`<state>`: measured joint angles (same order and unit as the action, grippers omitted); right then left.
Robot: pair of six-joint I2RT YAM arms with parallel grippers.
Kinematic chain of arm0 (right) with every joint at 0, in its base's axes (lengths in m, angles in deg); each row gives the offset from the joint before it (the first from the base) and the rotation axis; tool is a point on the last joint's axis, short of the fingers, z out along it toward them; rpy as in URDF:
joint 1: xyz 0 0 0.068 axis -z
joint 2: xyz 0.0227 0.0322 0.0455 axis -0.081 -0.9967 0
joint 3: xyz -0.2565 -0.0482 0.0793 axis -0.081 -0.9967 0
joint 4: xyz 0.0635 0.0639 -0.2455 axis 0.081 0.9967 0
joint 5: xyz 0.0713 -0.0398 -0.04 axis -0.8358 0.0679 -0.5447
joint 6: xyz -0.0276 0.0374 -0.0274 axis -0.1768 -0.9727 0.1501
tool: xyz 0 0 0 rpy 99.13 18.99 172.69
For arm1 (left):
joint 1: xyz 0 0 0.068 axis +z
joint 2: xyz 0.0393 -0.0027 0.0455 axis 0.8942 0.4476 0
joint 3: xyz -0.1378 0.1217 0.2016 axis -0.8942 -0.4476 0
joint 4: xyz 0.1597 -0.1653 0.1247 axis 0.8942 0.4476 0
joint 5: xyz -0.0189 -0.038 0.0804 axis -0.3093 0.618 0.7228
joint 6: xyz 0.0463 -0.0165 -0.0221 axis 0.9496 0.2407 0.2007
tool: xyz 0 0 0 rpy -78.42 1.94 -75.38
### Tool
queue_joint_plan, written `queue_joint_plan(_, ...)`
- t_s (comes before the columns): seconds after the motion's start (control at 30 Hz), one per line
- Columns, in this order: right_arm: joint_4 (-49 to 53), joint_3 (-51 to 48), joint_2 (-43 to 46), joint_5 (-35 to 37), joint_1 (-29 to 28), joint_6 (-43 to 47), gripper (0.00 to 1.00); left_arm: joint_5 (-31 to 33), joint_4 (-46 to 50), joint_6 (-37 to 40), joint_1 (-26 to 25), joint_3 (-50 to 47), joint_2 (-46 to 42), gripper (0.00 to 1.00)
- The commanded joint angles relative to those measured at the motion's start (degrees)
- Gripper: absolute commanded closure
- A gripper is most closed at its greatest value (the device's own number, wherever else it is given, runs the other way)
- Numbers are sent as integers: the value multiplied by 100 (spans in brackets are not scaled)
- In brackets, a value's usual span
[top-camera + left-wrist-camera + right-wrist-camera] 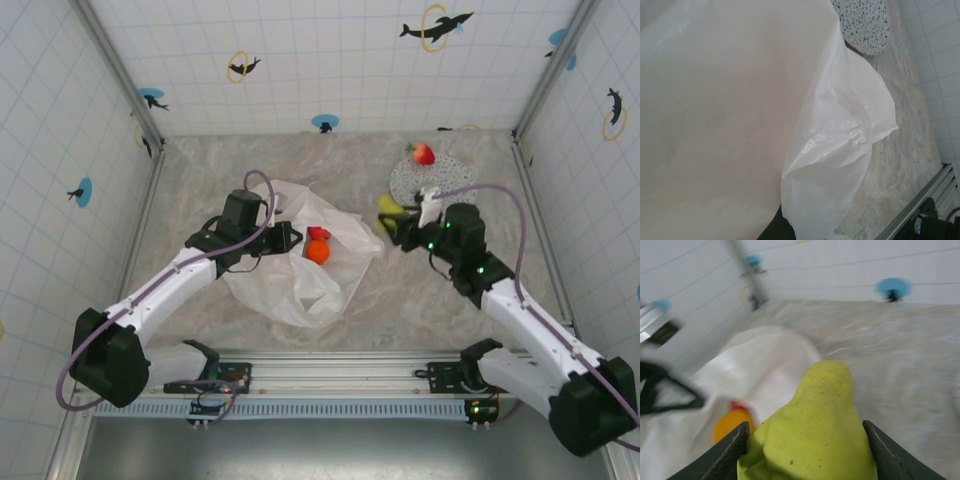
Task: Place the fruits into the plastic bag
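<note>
The marbled desk [200, 180] carries everything. On its left middle lies the plastic bag [300, 285], crumpled, its mouth open toward the right. In the left wrist view its film [740, 125] hangs lifted close before the lens.

The left arm [170, 275] reaches from its base diagonally up and to the right, elbow low, wrist bent toward the bag's upper rim. The left jaws are pressed together there, pinching the bag's film.

The right arm [520, 310] stretches from its base up and to the left, with its wrist level just right of the bag's mouth. The right jaws pinch a yellow-green fruit [388, 207]; in the wrist view the fruit [812, 430] sits between both fingers [727, 455], above the desk.

The speckled plate [440, 178] lies just behind that wrist, with a red fruit [424, 154] at its far edge.

Inside the bag's mouth rest an orange fruit [317, 253] and, touching it on the far side, a small red one [318, 233].
</note>
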<state>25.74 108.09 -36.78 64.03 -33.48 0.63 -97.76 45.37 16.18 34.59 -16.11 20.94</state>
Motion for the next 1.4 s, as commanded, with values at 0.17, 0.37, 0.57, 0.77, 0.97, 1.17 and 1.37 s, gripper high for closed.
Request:
queue_joint_plan(0.17, -601, -642, -318, 265, -1720, 874, 48, -229, 574, 614, 34, 260, -233, 100)
queue_joint_plan(0.37, -1208, -716, -1319, 563, -2028, 1182, 49, -268, 526, 553, 34, 273, -317, 100)
queue_joint_plan(0.57, -2166, -723, -2290, 711, -2136, 1224, 49, -571, 318, 405, 36, 293, -390, 100)
queue_joint_plan(0.77, -3061, -335, -3453, 1266, -2305, 1062, 51, -838, 67, 241, 35, 261, -351, 100)
queue_joint_plan(0.97, -3936, 28, -4321, 1741, -2324, 756, 52, -946, -32, 197, 34, 306, -284, 100)
queue_joint_plan(1.17, -4643, 501, -5086, 2009, -2330, 321, 52, -979, -47, 258, 39, 355, -189, 100)
queue_joint_plan(1.37, -5079, 784, -5513, 2128, -2370, -93, 50, -858, 47, 385, 41, 449, -120, 100)
